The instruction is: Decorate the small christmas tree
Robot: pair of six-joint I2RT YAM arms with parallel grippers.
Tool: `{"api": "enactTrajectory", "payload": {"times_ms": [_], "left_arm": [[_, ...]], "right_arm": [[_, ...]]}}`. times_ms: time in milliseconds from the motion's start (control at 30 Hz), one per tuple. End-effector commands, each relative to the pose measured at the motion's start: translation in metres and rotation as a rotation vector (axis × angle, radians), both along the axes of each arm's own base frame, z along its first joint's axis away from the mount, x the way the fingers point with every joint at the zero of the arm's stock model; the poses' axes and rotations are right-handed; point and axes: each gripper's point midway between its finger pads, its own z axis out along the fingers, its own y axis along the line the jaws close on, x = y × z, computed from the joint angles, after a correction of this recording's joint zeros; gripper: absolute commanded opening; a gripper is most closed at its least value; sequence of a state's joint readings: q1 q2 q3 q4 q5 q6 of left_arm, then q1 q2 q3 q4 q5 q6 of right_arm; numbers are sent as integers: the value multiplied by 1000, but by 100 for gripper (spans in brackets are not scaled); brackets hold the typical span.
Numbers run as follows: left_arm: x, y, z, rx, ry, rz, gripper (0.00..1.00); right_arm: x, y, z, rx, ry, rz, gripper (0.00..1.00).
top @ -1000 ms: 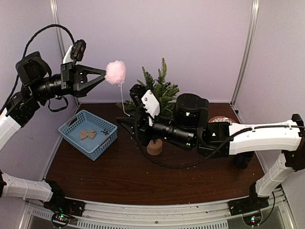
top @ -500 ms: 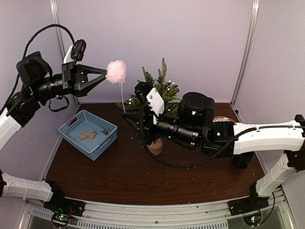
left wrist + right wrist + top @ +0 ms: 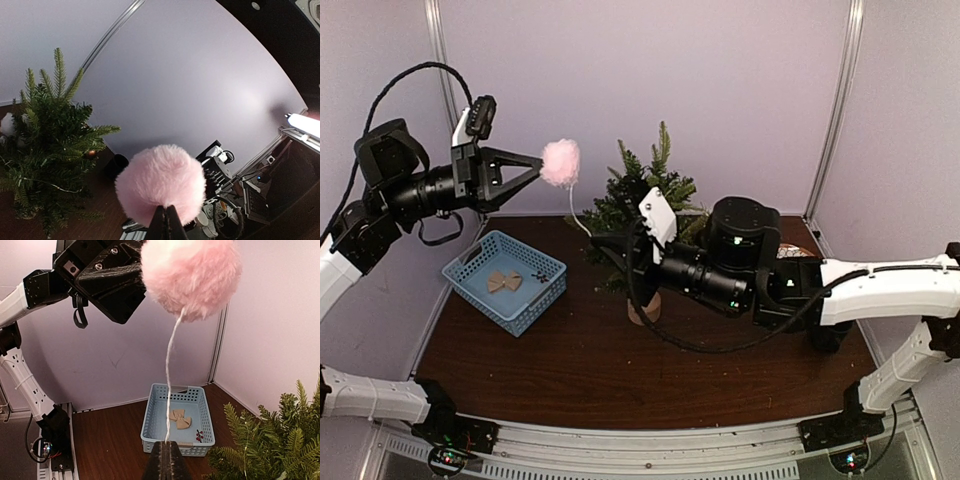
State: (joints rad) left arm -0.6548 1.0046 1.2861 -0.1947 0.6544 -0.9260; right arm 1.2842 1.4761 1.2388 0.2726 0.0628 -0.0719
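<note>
A fluffy pink pom-pom [image 3: 560, 161] hangs high at the back left, pinched by my left gripper [image 3: 538, 167], which is shut on it; it shows at the bottom middle of the left wrist view [image 3: 161, 189]. A white string [image 3: 578, 222] runs from the pom-pom down to my right gripper [image 3: 599, 241], which is shut on the string's end [image 3: 168, 440]. The small christmas tree [image 3: 650, 190], dark green with a pale round base [image 3: 643, 309], stands mid-table just behind the right gripper, partly hidden by the right arm. It also shows in the left wrist view [image 3: 45, 150] and the right wrist view [image 3: 270, 445].
A light blue perforated basket [image 3: 505, 279] sits at the left of the table, holding a beige bow [image 3: 503, 282] and a small red berry sprig [image 3: 200, 435]. A brown round thing [image 3: 786, 251] lies behind the right arm at the back right. Walls enclose three sides.
The right gripper has moved right with the string. The left gripper and pom-pom have shifted slightly down. The tree shows a little more.
</note>
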Motion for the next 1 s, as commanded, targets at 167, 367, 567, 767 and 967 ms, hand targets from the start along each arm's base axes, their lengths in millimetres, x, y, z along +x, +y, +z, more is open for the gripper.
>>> {"api": "enactTrajectory", "payload": {"times_ms": [167, 367, 567, 767, 967], "left_arm": [[2, 17, -58, 133, 59, 110, 0], [2, 18, -106, 184, 146, 112, 0], [13, 19, -139, 214, 206, 160, 0], [17, 14, -152, 222, 216, 151, 0], [16, 8, -149, 203, 172, 113, 0]], "right_arm": [[1, -28, -22, -62, 107, -55, 0], [0, -34, -59, -150, 192, -74, 0], [2, -38, -81, -224, 205, -135, 0], [-2, -41, -88, -263, 192, -167, 0], [5, -66, -75, -242, 183, -254, 0]]}}
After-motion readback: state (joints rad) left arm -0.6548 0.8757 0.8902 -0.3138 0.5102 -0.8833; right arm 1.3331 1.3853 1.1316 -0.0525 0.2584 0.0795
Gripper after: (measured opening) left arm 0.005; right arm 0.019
